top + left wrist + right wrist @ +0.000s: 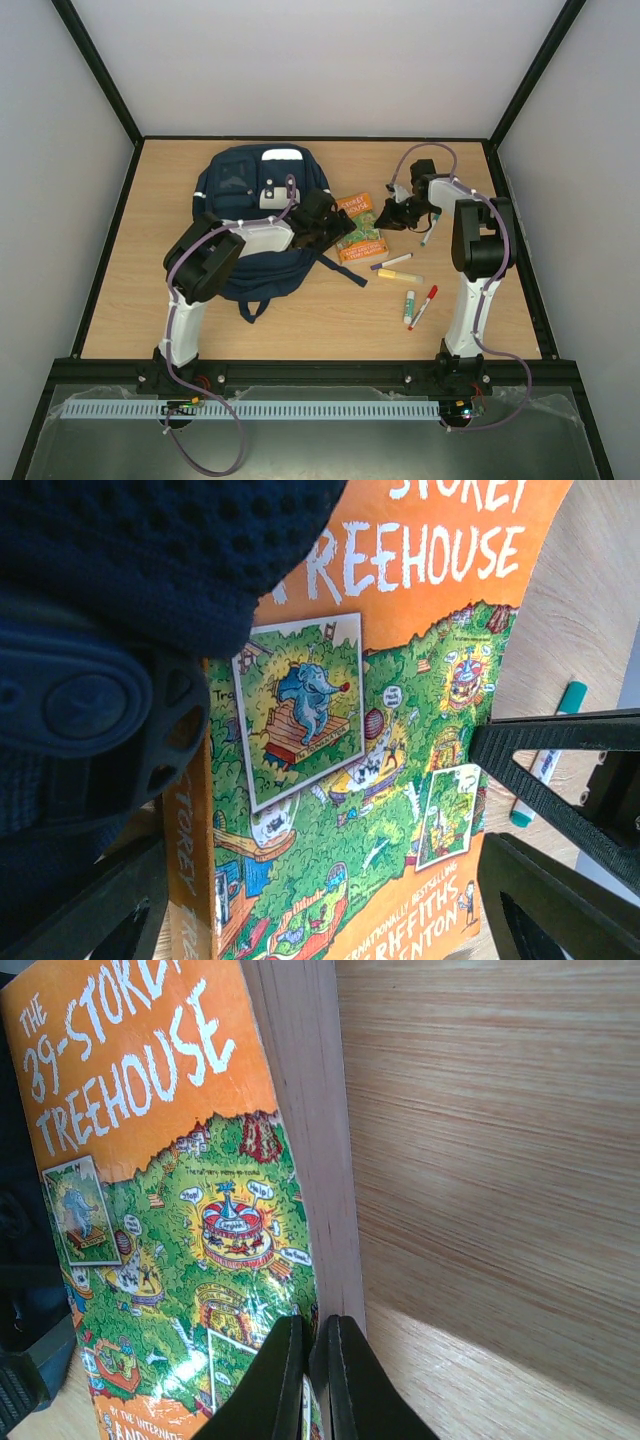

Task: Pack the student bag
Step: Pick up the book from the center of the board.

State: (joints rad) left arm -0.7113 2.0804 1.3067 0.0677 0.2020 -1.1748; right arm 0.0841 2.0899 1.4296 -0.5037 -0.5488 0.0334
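Pale wooden tabletop (200,310), framed in black and walled in white, carried everything. The student bag (250,200) lay flat towards the far left of the middle, its white reflective stripe at the far end and its dark straps trailing towards the arms. Just beside its right edge lay an orange and green book (360,230). The cover read "THE 39-STOREY TREEHOUSE" in white letters, and lower down "INTERNATIONALLY BESTSELLING" and "GRIFFITHS"; the rest of that line was cut off. The spine showed "STOREY" again.

The left gripper (328,228) hovered where bag and book met, its jaws wide apart with the book between them. Its wrist view showed navy mesh fabric and a dark plastic buckle (85,710) overlapping the book's corner.

The right gripper (315,1380) was pressed together on the thin edge of the book's cover, beside the page block.

A green-capped marker (550,755) lay right of the book. Nearer the arms lay a purple marker (392,262), a yellow one (400,275), a red marker (424,305) and a white tube with a green cap (409,308), their labels too small to read.
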